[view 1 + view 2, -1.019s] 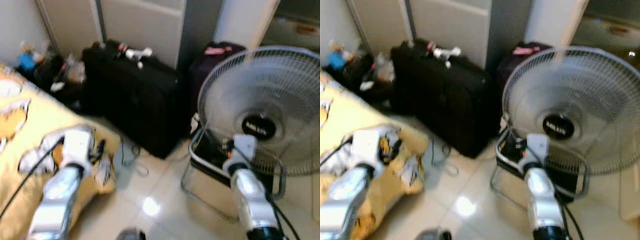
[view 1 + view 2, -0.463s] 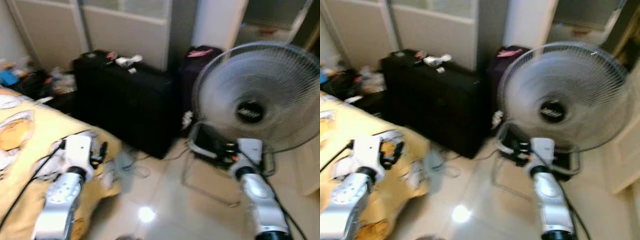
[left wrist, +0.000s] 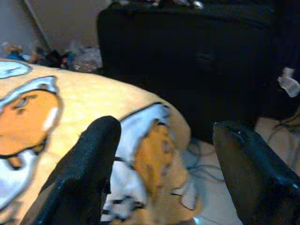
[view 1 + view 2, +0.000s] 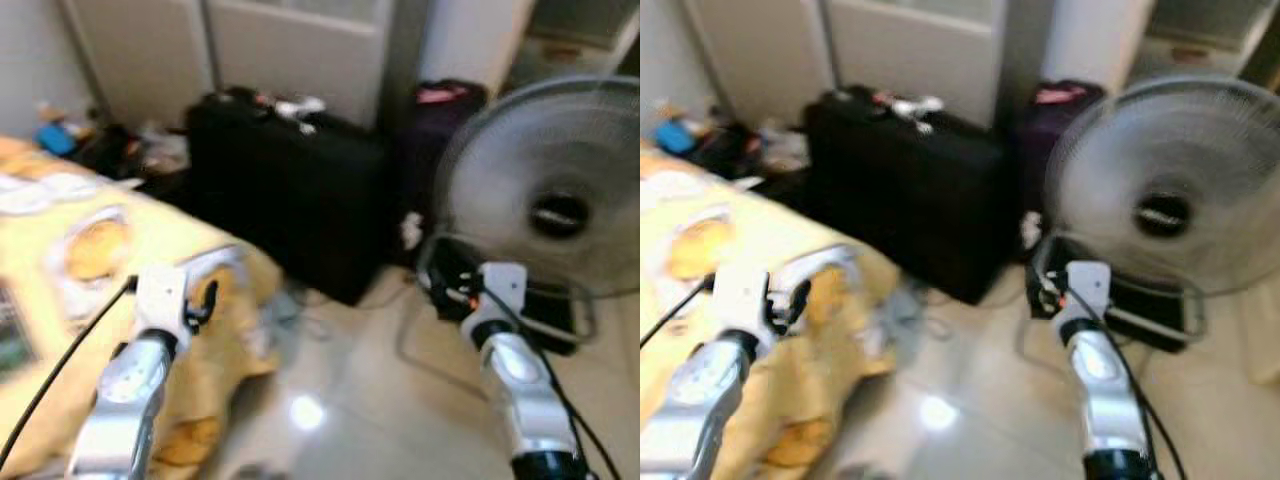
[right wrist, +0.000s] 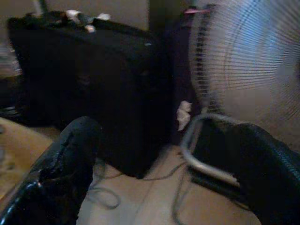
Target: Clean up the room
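Floor [image 4: 340, 400]: pale glossy tiles, marked by one bright reflection of a lamp. Loose cables [image 4: 300, 320] are seen lying on it near the bed's corner.

Bed [image 4: 60, 300]: set on the robot's left, covered by a yellow blanket [image 3: 84, 103] printed with orange and white cartoon figures. The blanket's corner is draped down over the edge toward the floor.

Black suitcase [image 4: 290, 190]: stood upright against the far wall, just beyond the bed's corner. A few small white and red items [image 4: 295, 105] are laid on its top; what they are cannot be made out.

Dark purple bag [image 4: 440, 130]: placed just beside the suitcase, with something pink on top.

Clutter pile [image 4: 110, 145]: dark bags and small objects, one of them blue, are heaped on the floor in the far left corner, between bed and suitcase. Detail is lost to blur.

Standing fan [image 4: 550, 190]: a large round grille with a dark hub, set on the right above a bent metal tube frame [image 5: 206, 145] and a dark base.

Far wall [image 4: 290, 40]: pale panels are seen behind the suitcase.

Left gripper [image 3: 164, 173]: held above the blanket's corner, fingers [image 3: 89, 159] spread wide apart, nothing between them.

Right gripper [image 5: 164, 173]: held over the floor in front of the fan, fingers [image 5: 70, 159] likewise parted and empty.
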{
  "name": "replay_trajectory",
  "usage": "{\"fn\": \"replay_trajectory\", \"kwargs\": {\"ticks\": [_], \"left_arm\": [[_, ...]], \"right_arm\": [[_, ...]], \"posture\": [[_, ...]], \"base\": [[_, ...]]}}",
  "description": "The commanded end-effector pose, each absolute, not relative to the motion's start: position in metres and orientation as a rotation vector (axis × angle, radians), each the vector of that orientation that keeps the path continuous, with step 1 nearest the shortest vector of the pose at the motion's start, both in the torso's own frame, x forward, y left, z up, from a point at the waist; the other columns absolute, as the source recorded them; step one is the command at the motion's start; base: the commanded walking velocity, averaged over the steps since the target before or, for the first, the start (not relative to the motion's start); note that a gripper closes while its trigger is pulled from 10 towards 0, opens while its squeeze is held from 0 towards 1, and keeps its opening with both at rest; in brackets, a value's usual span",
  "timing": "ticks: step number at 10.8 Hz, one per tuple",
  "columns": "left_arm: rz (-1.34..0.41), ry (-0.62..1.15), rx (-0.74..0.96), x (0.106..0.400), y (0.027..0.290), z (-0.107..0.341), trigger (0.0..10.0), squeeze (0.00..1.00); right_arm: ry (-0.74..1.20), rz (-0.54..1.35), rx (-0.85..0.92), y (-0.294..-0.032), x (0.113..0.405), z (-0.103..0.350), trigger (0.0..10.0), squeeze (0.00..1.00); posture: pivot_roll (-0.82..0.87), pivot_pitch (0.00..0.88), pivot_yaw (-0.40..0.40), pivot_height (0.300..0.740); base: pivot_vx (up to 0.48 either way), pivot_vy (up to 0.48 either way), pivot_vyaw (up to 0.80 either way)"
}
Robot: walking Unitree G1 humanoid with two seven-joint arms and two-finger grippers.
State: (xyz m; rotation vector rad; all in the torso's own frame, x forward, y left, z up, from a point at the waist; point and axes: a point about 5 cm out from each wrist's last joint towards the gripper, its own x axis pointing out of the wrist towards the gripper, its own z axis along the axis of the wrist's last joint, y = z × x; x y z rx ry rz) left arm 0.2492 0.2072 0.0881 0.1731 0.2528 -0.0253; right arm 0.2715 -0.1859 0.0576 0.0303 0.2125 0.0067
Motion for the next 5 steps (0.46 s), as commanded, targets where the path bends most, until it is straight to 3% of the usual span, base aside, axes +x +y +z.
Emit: {"fn": "replay_trajectory", "kwargs": {"ticks": [1,4,5], "left_arm": [[-0.010,0.245,0.186,0.2507,0.2125,0.0911,10.0,0.00],[-0.008,0.225,0.182,0.2522,0.2112,0.0955,10.0,0.00],[-0.016,0.210,0.174,0.2519,0.2077,0.0962,10.0,0.00]], "right_arm": [[0.208,0.045,0.040,-0.1765,0.2739,0.0606,10.0,0.00],[0.213,0.118,0.032,-0.1691,0.2736,0.0612,10.0,0.00],[0.206,0.132,0.021,-0.1688,0.2734,0.0631,10.0,0.00]], "posture": [[0.07,0.000,-0.032,0.740],[0.08,0.000,-0.029,0.740],[0.06,0.000,-0.021,0.740]], "base": [[0.000,0.341,0.80],[0.000,0.306,0.80],[0.000,0.000,0.80]]}}
